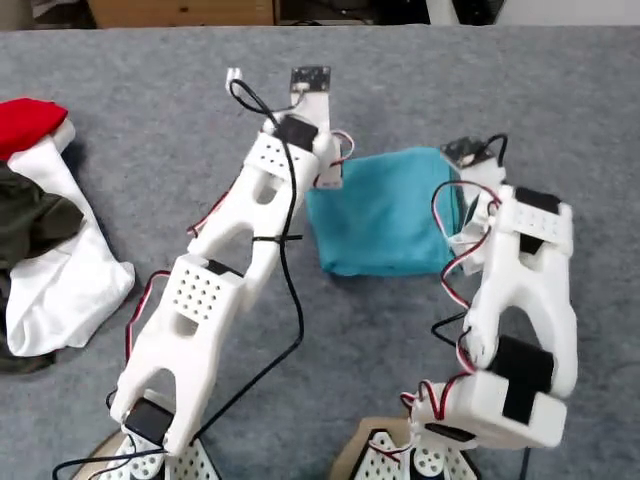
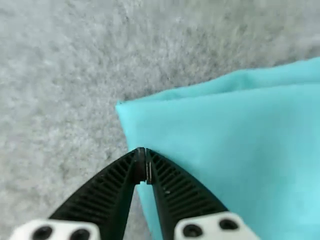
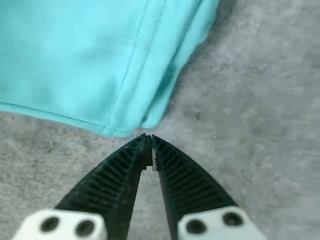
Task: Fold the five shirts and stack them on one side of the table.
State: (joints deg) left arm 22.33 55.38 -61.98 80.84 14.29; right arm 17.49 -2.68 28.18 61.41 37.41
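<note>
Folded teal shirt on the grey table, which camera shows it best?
The high view: the folded teal cloth shirt shows almost whole, between the arms. The left wrist view shows one corner, with the shut left hand at its edge; the right wrist view shows another corner with a stitched hem, beyond the shut right hand.

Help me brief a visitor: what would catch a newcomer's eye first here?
A folded teal shirt lies centred on the table, with the left end effector and right end effector shut at its corners. A heap of unfolded shirts, red, white and dark, sits at the table's edge.
</note>
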